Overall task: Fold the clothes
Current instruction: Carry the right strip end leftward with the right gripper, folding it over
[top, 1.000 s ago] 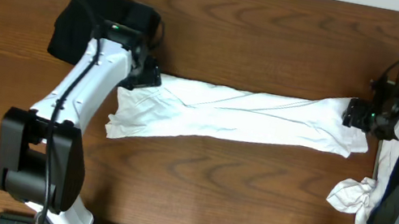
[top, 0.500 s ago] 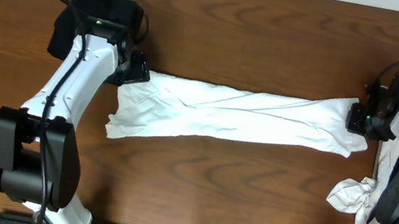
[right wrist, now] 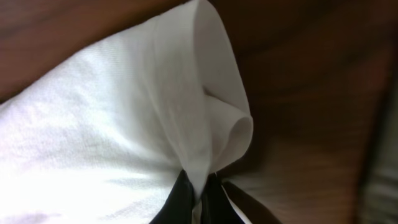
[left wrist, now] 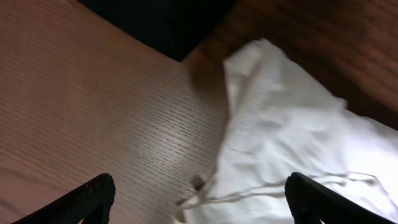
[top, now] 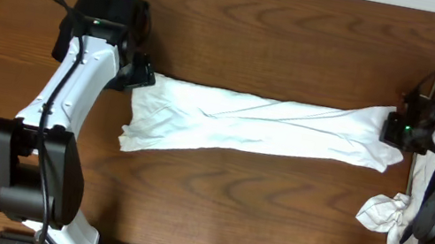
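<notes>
The white T-shirt (top: 262, 125) lies stretched in a long crumpled band across the middle of the table (top: 227, 222), bare wood along both long sides. Its right end, near the right edge, is pinched in the right gripper (top: 393, 130), closed tight on a fold. The left gripper (top: 142, 76) stands spread wide at its left end, gripping nothing; a black garment (top: 107, 8) lies beyond, toward the far left corner

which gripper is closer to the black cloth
Left. The left gripper sits open right beside the black cloth; the right gripper is far off, shut on the white shirt.
</notes>
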Robot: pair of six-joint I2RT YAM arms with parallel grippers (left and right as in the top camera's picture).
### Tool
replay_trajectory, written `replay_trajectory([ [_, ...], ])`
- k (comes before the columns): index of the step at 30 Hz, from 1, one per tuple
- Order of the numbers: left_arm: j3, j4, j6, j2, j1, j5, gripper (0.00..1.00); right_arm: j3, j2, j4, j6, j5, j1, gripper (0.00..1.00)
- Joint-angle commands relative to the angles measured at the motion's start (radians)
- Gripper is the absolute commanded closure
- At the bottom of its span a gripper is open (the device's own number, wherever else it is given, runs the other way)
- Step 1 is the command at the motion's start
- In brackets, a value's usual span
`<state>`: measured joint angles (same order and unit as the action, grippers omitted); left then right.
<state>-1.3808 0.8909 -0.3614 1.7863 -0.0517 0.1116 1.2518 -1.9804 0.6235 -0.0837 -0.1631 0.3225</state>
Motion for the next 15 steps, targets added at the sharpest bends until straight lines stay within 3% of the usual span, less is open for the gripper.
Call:
replay_trajectory([
  [1,-0.006,0.001,0.017,-0.041,0.007,0.002,0.11,0.053,-0.027,0.034,0.000,0.043,0.050,0.99],
  [15,-0.006,0.000,0.016,-0.042,0.008,0.002,0.09,0.390,-0.026,0.333,-0.030,0.048,0.078,0.99],
])
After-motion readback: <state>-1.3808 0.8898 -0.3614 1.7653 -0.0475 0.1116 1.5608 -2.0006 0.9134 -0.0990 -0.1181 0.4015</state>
